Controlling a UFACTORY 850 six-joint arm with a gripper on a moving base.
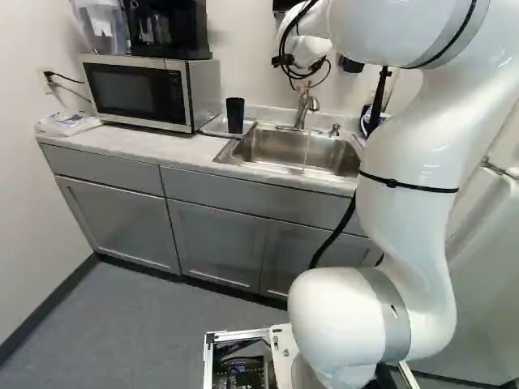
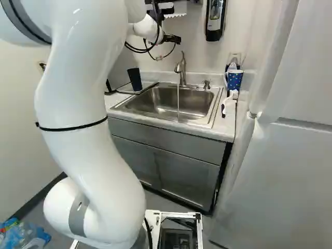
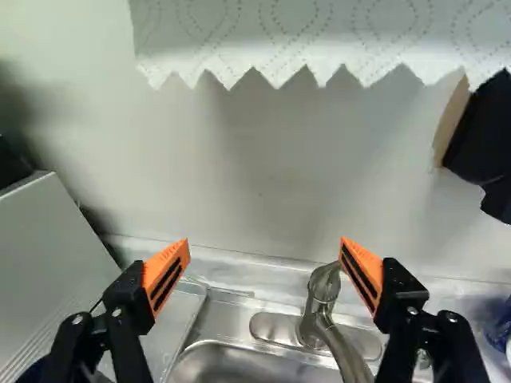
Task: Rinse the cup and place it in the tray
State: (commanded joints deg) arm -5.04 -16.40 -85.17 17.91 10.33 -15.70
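Possibly, with the sink at upper centre of the right base view and the tray beside it leftward, should the empty, wide-open gripper be swung low past the running faucet, the dark cup standing on the tray could be toppled.

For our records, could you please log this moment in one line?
gripper: open, empty | faucet: water running | black cup: in tray | blue cup: right of sink

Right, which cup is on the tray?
The black cup, left of the sink in both base views; the patterned blue cup stands right of it.
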